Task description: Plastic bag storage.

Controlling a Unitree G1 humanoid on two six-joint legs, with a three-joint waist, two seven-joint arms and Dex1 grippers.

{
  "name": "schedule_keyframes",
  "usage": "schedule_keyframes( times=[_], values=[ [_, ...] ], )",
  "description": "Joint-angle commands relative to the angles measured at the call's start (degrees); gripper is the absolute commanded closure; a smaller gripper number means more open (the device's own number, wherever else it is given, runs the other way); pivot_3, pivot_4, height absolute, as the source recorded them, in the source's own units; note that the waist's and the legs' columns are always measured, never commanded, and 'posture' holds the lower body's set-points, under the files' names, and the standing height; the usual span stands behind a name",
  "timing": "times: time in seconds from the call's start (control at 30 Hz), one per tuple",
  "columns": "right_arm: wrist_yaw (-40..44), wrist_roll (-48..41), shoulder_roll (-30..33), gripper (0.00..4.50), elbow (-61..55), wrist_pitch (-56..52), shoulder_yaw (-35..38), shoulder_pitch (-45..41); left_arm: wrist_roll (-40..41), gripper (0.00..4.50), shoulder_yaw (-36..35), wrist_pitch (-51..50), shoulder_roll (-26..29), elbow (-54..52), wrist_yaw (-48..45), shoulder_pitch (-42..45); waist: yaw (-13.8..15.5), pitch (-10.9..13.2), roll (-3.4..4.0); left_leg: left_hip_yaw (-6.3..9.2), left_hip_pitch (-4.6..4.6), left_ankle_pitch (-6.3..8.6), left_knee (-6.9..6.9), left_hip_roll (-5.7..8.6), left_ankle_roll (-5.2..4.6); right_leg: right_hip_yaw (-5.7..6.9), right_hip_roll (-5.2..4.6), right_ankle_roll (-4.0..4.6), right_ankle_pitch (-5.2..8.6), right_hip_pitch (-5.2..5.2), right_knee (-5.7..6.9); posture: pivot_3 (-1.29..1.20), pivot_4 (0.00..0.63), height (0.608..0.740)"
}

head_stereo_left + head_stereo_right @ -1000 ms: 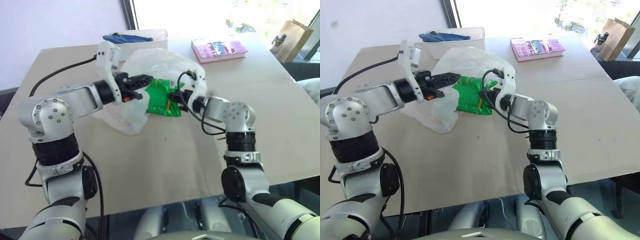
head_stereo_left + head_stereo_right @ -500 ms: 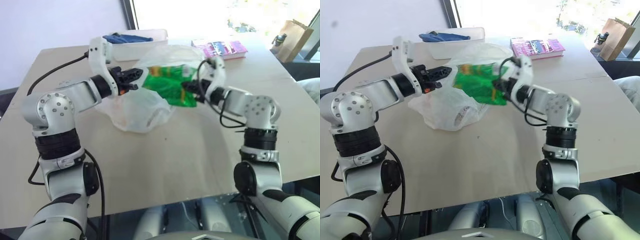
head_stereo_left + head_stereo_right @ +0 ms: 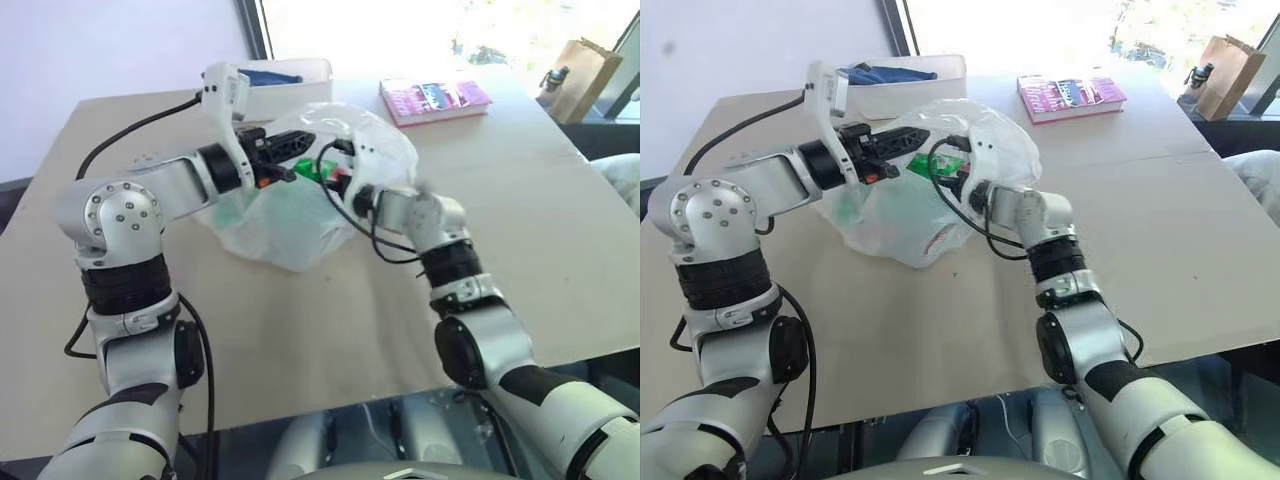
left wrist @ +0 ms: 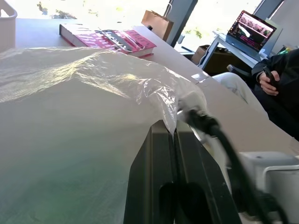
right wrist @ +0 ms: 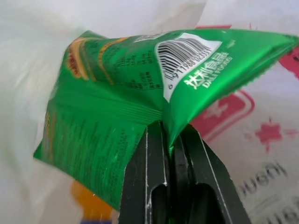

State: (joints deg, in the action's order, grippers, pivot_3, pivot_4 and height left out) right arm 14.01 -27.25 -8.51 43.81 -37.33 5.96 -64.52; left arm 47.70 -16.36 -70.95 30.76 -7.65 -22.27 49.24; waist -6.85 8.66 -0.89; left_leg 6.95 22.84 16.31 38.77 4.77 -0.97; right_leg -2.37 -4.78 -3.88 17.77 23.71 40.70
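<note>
The plastic bag [image 3: 300,215] is thin, crinkly, translucent white with red print; it sits puffed up on the table [image 3: 330,320]; green shows through its wall.

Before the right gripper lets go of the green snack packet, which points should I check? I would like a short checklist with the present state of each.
1. Left gripper shut on the plastic bag edge, holding the mouth up: ok.
2. Right gripper shut on the green snack packet: ok.
3. Packet is inside the bag, with bag film around it: ok, judging from the right wrist view and the green showing through the film.
4. Packet resting on the bag's bottom: cannot tell.
5. Bag sits well on the table, away from the edges: ok.
6. Book and white bin are apart from both arms: ok.
</note>
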Motion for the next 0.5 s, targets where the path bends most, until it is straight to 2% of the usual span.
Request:
schedule_keyframes(
  times=[0.03,0.1,0.2,0.23,0.33,0.37,0.43,0.5],
  values=[
    [6.64,2.76,-1.24,3.58,6.75,10.37,-0.41,-3.65,1.28,4.5,-1.7,-0.54,0.44,-2.8,0.67,-1.19,-0.23,0.0,0.0,0.0,0.01,0.0,0.0,0.0,0.0,0.01,0.0,0.0,0.0,0.0,-0.01,0.0,0.15,0.74],
    [7.95,5.26,-1.02,2.59,8.09,13.58,-1.83,-3.9,0.64,4.5,-1.66,-0.25,0.49,-3.05,1.44,-2.12,-0.34,0.0,0.0,0.02,0.0,0.0,0.01,0.0,0.0,0.01,0.01,0.0,0.0,0.0,-0.02,0.0,0.15,0.74],
    [9.16,8.57,1.03,0.88,0.81,13.86,-5.08,-0.88,-1.08,4.5,-1.61,1.37,0.62,-2.61,2.79,-3.07,-0.34,0.0,0.0,0.07,0.01,0.0,0.02,-0.01,0.01,0.03,0.02,0.0,0.0,0.0,0.02,0.0,0.15,0.74],
    [9.47,9.15,2.23,0.61,-3.52,12.69,-5.99,0.89,-1.69,4.5,-1.84,1.96,0.48,-2.08,3.44,-3.04,-0.32,0.0,0.0,0.07,0.01,0.0,0.03,-0.01,0.0,0.03,0.02,0.0,0.0,0.0,0.01,0.0,0.15,0.74],
    [12.68,8.52,6.91,0.61,-18.95,8.22,-7.92,7.21,-3.38,4.5,-2.22,4.0,-0.06,-0.02,4.67,-2.79,0.18,0.0,0.0,0.21,0.07,0.0,0.11,0.0,0.01,0.05,-0.01,0.0,0.0,-0.01,0.03,0.0,0.15,0.74],
    [12.25,8.15,7.85,0.34,-21.94,6.89,-7.54,8.33,-3.76,4.5,-2.03,4.58,-0.2,0.44,4.55,-2.74,0.34,0.0,0.0,0.27,0.1,0.0,0.13,0.03,0.01,0.08,-0.01,0.0,0.0,-0.05,-0.03,0.0,0.15,0.74],
    [10.89,10.17,9.51,0.07,-24.71,6.78,-8.4,9.43,-4.33,4.5,-1.66,5.63,-0.68,1.23,4.18,-2.57,0.47,0.0,0.0,0.32,0.1,0.0,0.2,0.05,0.01,0.12,-0.02,0.0,0.0,-0.08,-0.02,0.0,0.15,0.74],
    [9.67,12.89,11.02,0.07,-26.93,6.73,-10.21,10.21,-4.45,4.5,-1.4,6.58,-1.77,1.97,4.14,-2.17,0.4,0.0,0.0,0.27,0.09,0.0,0.2,0.05,0.01,0.15,0.0,0.0,0.0,-0.07,0.0,0.0,0.15,0.74]
  ],
)
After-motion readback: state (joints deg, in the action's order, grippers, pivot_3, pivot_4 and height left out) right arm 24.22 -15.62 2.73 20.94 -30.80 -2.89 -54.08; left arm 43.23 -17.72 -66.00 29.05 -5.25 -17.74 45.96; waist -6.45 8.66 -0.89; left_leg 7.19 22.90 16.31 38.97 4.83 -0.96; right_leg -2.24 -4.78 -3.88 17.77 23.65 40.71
